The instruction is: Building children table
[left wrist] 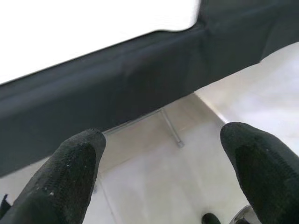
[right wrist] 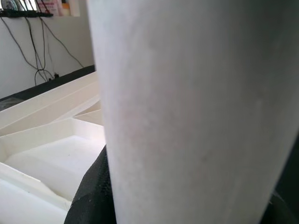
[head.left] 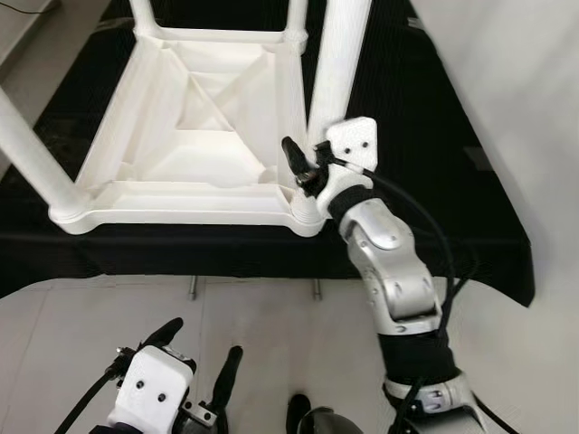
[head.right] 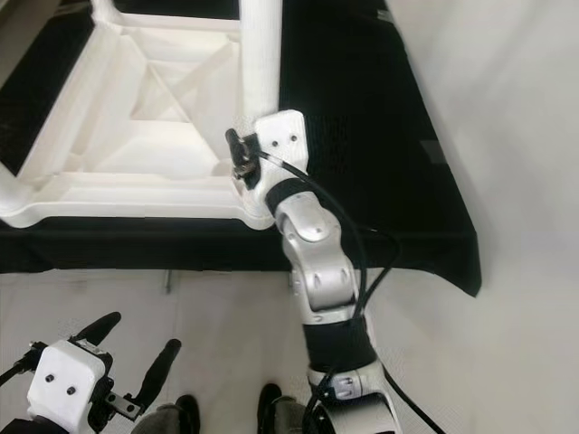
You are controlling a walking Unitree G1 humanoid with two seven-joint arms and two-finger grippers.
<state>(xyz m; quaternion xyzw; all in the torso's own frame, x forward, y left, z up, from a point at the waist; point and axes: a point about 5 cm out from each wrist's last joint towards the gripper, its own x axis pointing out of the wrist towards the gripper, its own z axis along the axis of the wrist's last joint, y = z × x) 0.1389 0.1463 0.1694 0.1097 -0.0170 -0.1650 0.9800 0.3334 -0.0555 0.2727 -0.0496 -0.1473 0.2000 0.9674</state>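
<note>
A white plastic children's table (head.left: 194, 117) lies upside down on a black-covered surface (head.left: 425, 181), with its legs pointing up. My right gripper (head.left: 312, 165) is at the base of the near right leg (head.left: 339, 63), where the leg meets the table's corner. In the right wrist view that leg (right wrist: 187, 107) stands between the black fingers (right wrist: 88, 196), which are open around it. My left gripper (head.left: 204, 342) hangs low over the pale floor in front of the surface. It is open, with its fingers (left wrist: 70, 172) wide apart and nothing between them.
The near left leg (head.left: 32, 149) slants out toward the left edge of the view, and two far legs (head.left: 297, 14) rise at the back. The black cloth's front edge (left wrist: 117, 93) hangs down toward the light floor (head.left: 271, 325). My feet (head.left: 298, 411) stand close to it.
</note>
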